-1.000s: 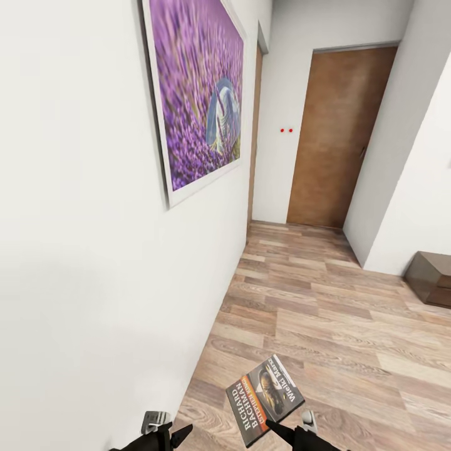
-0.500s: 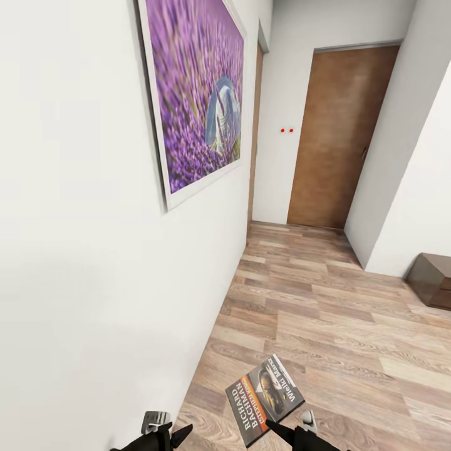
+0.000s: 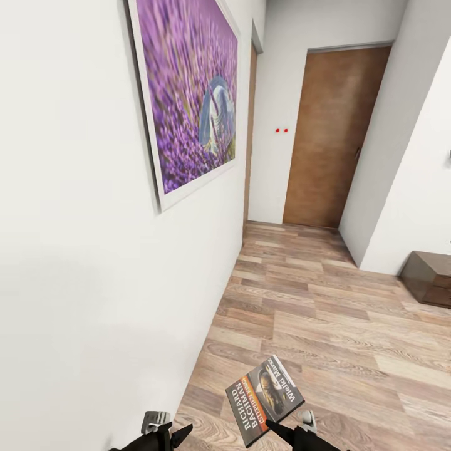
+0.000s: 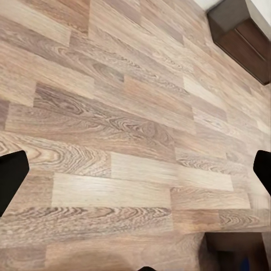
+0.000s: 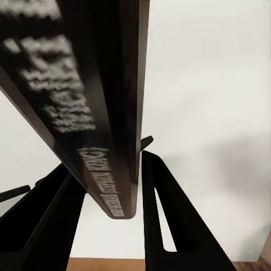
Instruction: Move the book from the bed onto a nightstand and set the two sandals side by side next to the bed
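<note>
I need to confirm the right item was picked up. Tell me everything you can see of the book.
The book is a thin paperback with a dark cover, white "RICHARD BACHMAN" lettering, an orange band and a pale round picture in the middle. It is closed and held tilted above the wood floor, cover up towards the head camera, near the white wall. The right gripper clamps its lower edge, one finger on each side; nothing else touches it.

Purple lavender picture [image 3: 188, 100], brown door [image 3: 329, 138], dark cabinet [image 3: 429, 275]
</note>
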Motion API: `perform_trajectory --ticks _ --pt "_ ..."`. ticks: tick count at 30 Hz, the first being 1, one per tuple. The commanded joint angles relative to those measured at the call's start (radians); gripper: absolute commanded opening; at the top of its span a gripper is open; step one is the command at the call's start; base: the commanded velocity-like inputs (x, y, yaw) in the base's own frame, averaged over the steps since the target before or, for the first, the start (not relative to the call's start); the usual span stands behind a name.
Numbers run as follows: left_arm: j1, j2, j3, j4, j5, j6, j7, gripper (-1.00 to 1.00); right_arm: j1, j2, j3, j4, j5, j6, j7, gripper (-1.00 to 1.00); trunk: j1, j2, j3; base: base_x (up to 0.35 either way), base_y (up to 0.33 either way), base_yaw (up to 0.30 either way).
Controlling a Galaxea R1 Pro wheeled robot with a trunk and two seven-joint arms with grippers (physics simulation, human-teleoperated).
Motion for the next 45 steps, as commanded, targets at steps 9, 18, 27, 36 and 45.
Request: perform_trajectory --ticks 9,18,27,36,45 --pt "-0.001 0.0 -0.006 0.001 0.006 -0.005 -0.002 1.0 -0.001 0.0 -0.008 0.0 0.005 0.01 0.004 -1.0 0.0 -0.001 -0.001 0.006 0.018 -0.011" --pt "-0.001 0.0 -0.006 0.001 0.006 -0.005 -0.002 1.0 -0.001 -0.001 -0.008 0.0 0.005 0.01 0.004 -1.0 0.0 -0.001 -0.001 0.041 0.078 0.0" --pt "-0.001 0.0 -0.007 0.001 0.004 -0.004 0.002 1.0 -0.001 0.0 -0.009 0.0 0.005 0.01 0.005 -1.0 0.0 -0.001 -0.001 0.024 0.001 0.0" --pt "-0.001 -0.001 -0.007 0.001 0.004 -0.005 -0.001 1.0 -0.001 0.0 -0.009 -0.001 0.005 0.01 0.005 -1.0 0.0 -0.001 -0.001 0.131 0.0 0.0" --pt "-0.001 -0.001 -0.007 0.001 0.004 -0.005 -0.001 1.0 -0.001 0.0 -0.009 0.0 0.005 0.01 0.005 -1.0 0.0 -0.001 -0.001 0.004 0.0 -0.082"
